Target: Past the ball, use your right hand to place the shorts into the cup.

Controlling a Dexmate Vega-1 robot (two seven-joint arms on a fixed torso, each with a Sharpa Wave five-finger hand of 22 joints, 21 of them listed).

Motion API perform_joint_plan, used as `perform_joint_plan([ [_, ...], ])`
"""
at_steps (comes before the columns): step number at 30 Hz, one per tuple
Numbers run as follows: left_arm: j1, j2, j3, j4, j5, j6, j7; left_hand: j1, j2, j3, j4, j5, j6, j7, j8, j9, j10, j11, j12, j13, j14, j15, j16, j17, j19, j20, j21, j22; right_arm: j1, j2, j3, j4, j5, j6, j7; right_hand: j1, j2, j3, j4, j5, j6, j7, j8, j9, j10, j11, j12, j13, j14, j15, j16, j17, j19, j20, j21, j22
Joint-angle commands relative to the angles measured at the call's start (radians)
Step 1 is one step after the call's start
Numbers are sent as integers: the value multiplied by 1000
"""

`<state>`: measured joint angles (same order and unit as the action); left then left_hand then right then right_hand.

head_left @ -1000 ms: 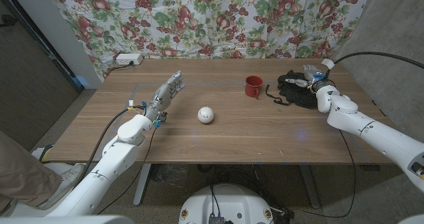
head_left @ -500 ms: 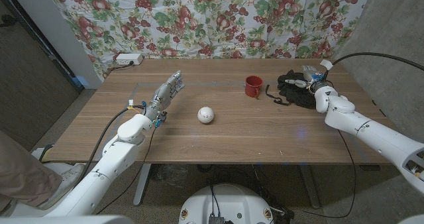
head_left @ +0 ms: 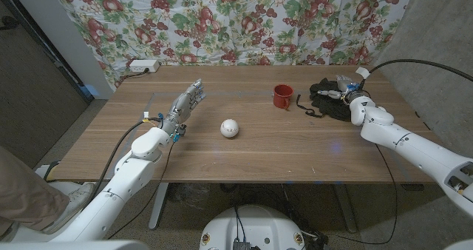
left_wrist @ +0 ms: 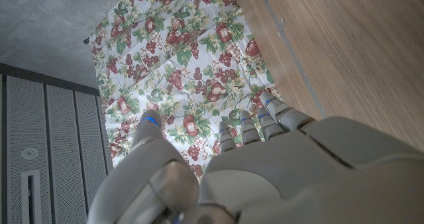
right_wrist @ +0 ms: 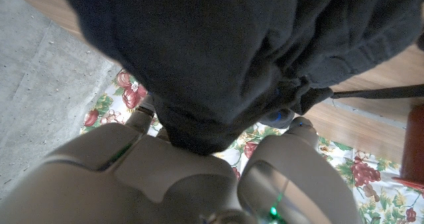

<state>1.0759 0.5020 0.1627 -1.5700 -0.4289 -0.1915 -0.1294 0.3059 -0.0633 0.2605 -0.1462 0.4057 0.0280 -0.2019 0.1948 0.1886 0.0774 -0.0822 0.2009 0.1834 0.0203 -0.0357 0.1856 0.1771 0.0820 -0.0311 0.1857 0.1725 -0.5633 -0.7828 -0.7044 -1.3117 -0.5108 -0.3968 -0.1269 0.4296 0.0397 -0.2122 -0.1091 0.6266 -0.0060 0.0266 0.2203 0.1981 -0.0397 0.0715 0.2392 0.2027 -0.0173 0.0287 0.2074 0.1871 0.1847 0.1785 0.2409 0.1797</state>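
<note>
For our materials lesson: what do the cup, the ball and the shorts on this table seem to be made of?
Cup: red with a darker rim and a handle, so perhaps enamelled metal or ceramic; the look leaves it open.
Ball: white, smooth and matte, possibly plastic or leather.
Shorts: black cloth, soft and crumpled into folds, with a drawstring trailing on the wood.

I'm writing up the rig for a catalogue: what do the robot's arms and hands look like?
Both arms are smooth white rounded shells. The left hand and right hand are grey with blue-marked fingertips. A black cable loops to the right wrist; thinner wires run along the left forearm.
</note>
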Motion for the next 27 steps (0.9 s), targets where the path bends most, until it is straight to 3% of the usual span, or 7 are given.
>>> perform_joint_plan([
  [1, 11, 0, -5, -6, -1, -2, 4, 9, 1, 6, 6, -1, -8, -2, -1, 1, 0, -4, 1, 5, -4, -48, 3, 3, 2, -45, 9, 3, 13, 5, -15, 12, 3, -1, 14, 11, -2, -2, -3, 6, 17, 4, 8, 4, 7, 6, 9, 4, 4, 6, 2, 3, 8, -2, 0, 2],
  [11, 17, 1, -7, -11, -1, -4, 6, 9, 2, 7, 6, -2, -8, -2, -1, 1, 1, -3, 1, 5, -4, -47, 2, 3, 2, -44, 8, 3, 7, 1, -16, 0, 5, -15, 22, 14, -3, -7, -3, 10, 59, 16, 22, 6, 27, 19, 18, 7, 5, 11, -2, 5, -4, -8, -11, 3],
  [20, 27, 3, -10, -19, -3, -6, 8, 10, 2, 7, 6, -3, -9, -2, -1, 1, 2, -3, 1, 5, -4, -48, 2, 3, 2, -45, 8, 3, -2, -1, -15, -9, 8, -22, 19, 21, -4, -10, -4, 14, 36, 51, 10, 6, 40, 29, 23, 8, 11, 17, -3, 5, -3, -12, -16, 3],
  [27, 34, 5, -11, -26, -2, -9, 12, 11, 3, 8, 6, -3, -8, -2, 0, 1, -1, -2, 1, 5, -4, -48, 2, 3, 3, -49, 9, 3, -14, 1, -14, -15, 12, -30, 11, 20, -4, -13, -2, 16, 34, 51, 7, 6, 42, 30, 24, 9, 12, 18, -4, 6, -34, -27, -31, 3],
])
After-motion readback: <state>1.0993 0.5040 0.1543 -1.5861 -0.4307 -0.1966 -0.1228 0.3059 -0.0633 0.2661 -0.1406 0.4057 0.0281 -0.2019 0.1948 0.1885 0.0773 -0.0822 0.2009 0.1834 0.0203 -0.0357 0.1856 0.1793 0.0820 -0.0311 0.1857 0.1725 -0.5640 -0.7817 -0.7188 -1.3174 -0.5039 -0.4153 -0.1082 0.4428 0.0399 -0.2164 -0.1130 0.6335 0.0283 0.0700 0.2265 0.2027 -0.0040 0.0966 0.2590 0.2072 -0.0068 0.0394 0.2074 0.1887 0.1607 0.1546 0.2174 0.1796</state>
